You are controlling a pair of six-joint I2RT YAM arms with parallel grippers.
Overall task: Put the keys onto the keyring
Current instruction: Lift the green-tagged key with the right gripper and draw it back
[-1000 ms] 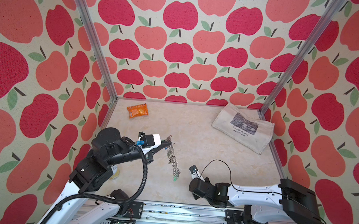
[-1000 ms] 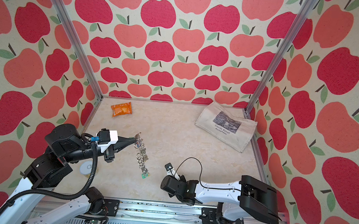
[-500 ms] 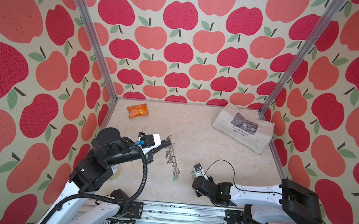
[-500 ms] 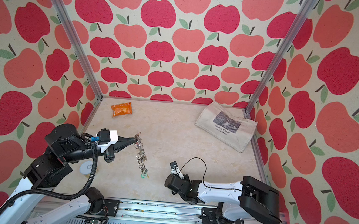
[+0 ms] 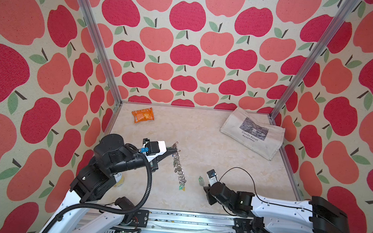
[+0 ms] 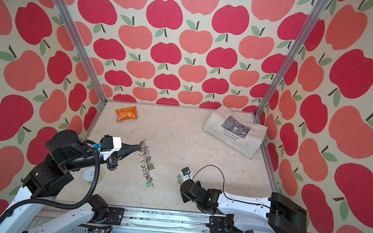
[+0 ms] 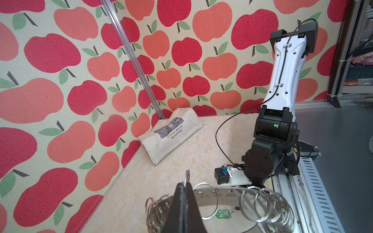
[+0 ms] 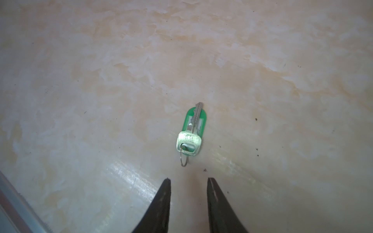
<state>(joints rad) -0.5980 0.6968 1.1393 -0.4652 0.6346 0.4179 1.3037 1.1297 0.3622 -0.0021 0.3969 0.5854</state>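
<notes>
- While the left gripper (image 7: pixel 184 186) is pressed together on a wire ring at the rim of the keyring (image 7: pixel 238 192), the disc is hung edge-on from the tips, slanting down toward the front edge in both top views.
- Whether the lower end of the keyring (image 5: pixel 178 167) touches the table (image 5: pixel 202 134) cannot be told; a green tag (image 6: pixel 149 184) is seen at that end.
- The right gripper (image 8: pixel 187 179) is held low over the table, jaws apart with nothing between them, just short of a silver key (image 8: pixel 190 131) backed by a green label.
- This key (image 5: pixel 201 180) is laid flat near the front rail, ring end toward the tips, apart from the keyring, with bare surface all round it.
- Farther back, an orange packet (image 5: pixel 143 115) is set by the left wall and a cloth bag (image 5: pixel 253 132) in the back right corner; a broad bare stretch is left between them.
</notes>
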